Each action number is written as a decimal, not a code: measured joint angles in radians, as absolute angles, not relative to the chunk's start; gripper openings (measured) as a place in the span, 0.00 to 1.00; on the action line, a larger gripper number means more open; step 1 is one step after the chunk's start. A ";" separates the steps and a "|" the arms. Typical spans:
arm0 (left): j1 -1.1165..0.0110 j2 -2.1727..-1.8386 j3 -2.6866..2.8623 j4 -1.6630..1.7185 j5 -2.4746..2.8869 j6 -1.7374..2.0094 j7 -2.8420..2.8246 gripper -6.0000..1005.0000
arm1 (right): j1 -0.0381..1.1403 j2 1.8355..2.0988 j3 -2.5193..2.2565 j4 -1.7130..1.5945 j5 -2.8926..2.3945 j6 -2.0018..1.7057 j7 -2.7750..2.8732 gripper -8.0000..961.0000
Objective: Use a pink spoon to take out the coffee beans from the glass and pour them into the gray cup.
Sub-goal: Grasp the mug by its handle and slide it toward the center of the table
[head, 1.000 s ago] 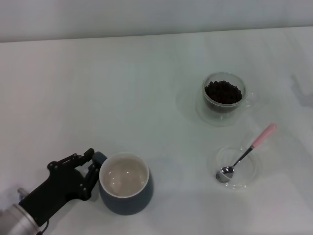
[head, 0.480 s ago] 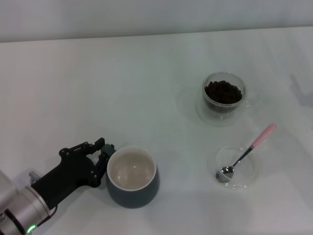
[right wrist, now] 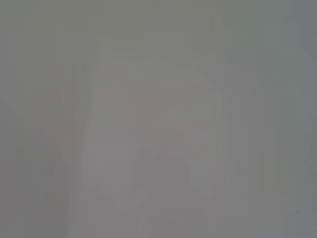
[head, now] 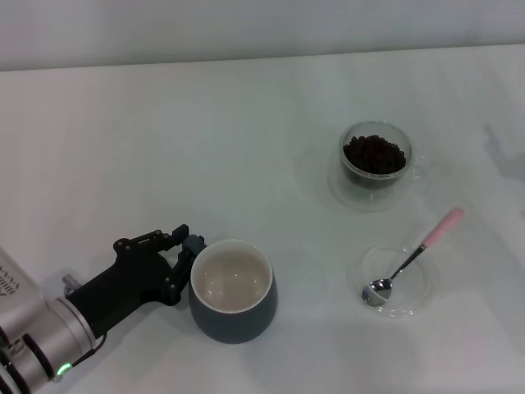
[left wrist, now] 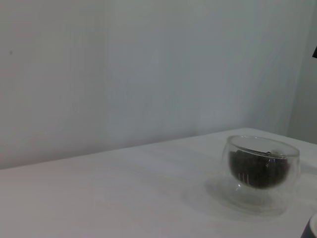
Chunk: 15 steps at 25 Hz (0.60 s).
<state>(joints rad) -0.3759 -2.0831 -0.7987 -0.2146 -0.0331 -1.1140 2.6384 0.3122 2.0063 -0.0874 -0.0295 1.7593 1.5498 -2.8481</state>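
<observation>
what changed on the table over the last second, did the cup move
Yes. The left gripper, closed on the handle of the gray cup, has carried the cup rightward and slightly away from the robot, toward the middle of the table, and its arm has reached further in with it. The glass with its coffee beans and the pink spoon in the clear dish have stayed put. The right gripper is out of view.

White table, plain light wall behind it. Shallow clear round dish sits near the table's right front, well apart from the wall.
</observation>
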 joint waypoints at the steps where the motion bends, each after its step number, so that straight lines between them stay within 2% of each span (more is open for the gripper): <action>1: -0.378 -2.083 -0.799 -0.215 -0.033 -1.111 2.638 0.26 | 0.311 2.006 -0.087 -0.029 1.759 1.550 -2.848 0.77; 15: -0.343 -2.078 -0.803 -0.224 -0.024 -1.144 2.659 0.28 | 0.309 2.006 -0.089 -0.028 1.759 1.549 -2.848 0.77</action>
<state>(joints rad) -0.3428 -2.0783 -0.8033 -0.2238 -0.0244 -1.1442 2.6593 0.3093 2.0063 -0.0891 -0.0276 1.7590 1.5492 -2.8479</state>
